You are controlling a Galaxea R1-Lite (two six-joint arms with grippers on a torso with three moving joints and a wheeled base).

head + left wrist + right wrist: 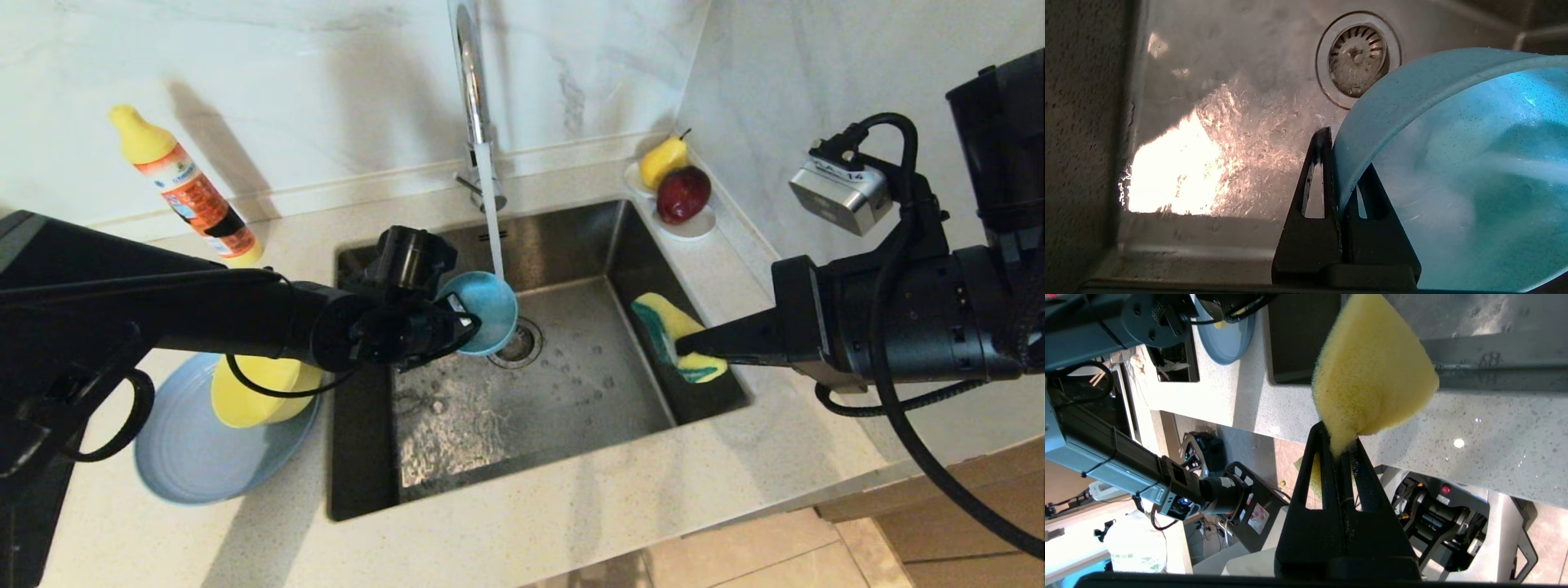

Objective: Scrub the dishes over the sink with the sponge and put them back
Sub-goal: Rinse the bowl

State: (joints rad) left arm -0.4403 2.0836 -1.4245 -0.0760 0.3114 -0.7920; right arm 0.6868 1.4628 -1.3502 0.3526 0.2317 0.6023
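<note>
My left gripper is shut on the rim of the small teal-blue bowl, holding it tilted over the sink under the running water, above the drain. My right gripper is shut on the yellow and green sponge, which hangs over the sink's right side, apart from the bowl. The yellow-green bowl sits on the grey-blue plate on the counter left of the sink.
A chrome tap pours a stream into the basin. A yellow and orange detergent bottle stands at the back left. A small white dish with a pear and a red fruit sits in the back right corner.
</note>
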